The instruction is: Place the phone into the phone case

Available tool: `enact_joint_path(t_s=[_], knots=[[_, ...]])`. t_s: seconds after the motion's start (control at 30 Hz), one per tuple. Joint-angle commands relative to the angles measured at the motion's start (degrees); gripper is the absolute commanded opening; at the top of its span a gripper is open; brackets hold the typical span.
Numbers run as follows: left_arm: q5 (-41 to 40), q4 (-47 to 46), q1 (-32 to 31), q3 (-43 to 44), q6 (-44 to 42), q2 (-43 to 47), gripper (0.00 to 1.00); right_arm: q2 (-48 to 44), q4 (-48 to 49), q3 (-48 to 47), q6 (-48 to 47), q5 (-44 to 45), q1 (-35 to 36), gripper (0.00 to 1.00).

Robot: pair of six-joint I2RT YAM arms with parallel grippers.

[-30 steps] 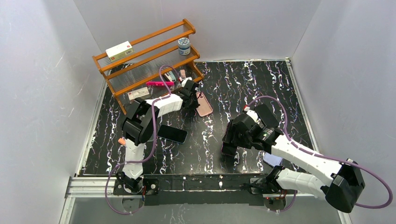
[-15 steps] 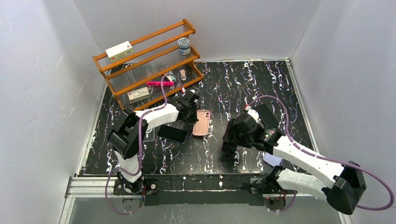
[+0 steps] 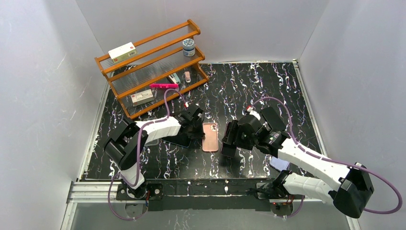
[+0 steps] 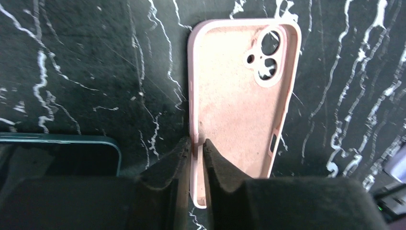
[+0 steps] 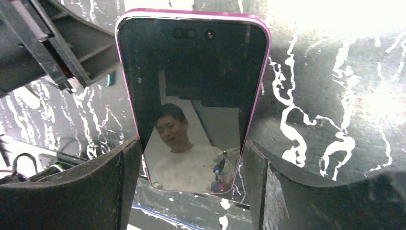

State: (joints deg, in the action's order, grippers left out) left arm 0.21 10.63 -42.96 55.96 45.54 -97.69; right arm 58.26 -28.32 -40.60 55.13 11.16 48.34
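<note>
The pink phone case (image 3: 209, 136) lies open side up on the black marbled table, camera cutout at its far end (image 4: 239, 96). My left gripper (image 3: 197, 127) pinches the case's left side wall, one finger outside and one inside (image 4: 195, 142). The phone (image 5: 191, 96), dark screen with a magenta rim, hangs in my right gripper (image 5: 192, 142), clamped by its long edges near its lower end. In the top view the right gripper (image 3: 228, 140) holds it just right of the case, a little above the table.
A second, dark teal phone (image 3: 176, 139) lies left of the case, partly under my left arm (image 4: 57, 153). A wooden rack (image 3: 153, 62) with a white box, a jar and small items stands back left. A lavender object (image 3: 279, 164) lies by the right arm's base.
My left gripper has dragged the pink case from beside the rack toward the table's middle. The right gripper has moved left with the phone, close to the case.
</note>
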Motion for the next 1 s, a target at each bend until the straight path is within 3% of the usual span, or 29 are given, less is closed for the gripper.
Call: enact_joint_path(t_s=[0.0, 0.1, 0.27, 0.37, 0.43, 0.47, 0.73, 0.97], knots=[[6.8, -3.2, 0.0, -1.5, 3.6, 4.9, 0.21, 0.2, 6.0, -1.4, -1.0, -2.4, -0.2, 0.61], [5.9, -2.6, 0.7, -1.9, 2.7, 8.8, 0.34, -0.2, 6.9, -1.2, -1.0, -1.6, -0.2, 0.61], [13.7, -2.3, 6.0, -1.0, -0.6, 12.6, 0.63, 0.1, 11.7, -0.7, -3.5, -2.4, -0.2, 0.63], [14.9, 1.1, 8.3, 0.7, -3.8, 13.2, 0.75, 2.0, 14.6, -1.5, -5.7, -3.7, -0.2, 0.63], [15.6, 1.1, 10.4, -0.3, -4.7, 14.7, 0.94, 4.0, 16.0, -2.4, -7.1, -4.4, -0.2, 0.63], [16.6, 0.9, 12.0, -1.0, -4.9, 15.5, 0.98, 5.0, 16.6, -2.9, -7.5, -4.7, -0.2, 0.63], [24.2, -0.6, 22.4, -7.9, -7.4, 21.4, 0.98, 13.3, 25.6, -5.2, -13.9, -8.3, -0.2, 0.63], [19.4, 4.8, 23.3, -9.5, -15.2, 24.1, 0.98, 21.2, 31.0, -8.2, -16.5, -10.5, -0.2, 0.64]])
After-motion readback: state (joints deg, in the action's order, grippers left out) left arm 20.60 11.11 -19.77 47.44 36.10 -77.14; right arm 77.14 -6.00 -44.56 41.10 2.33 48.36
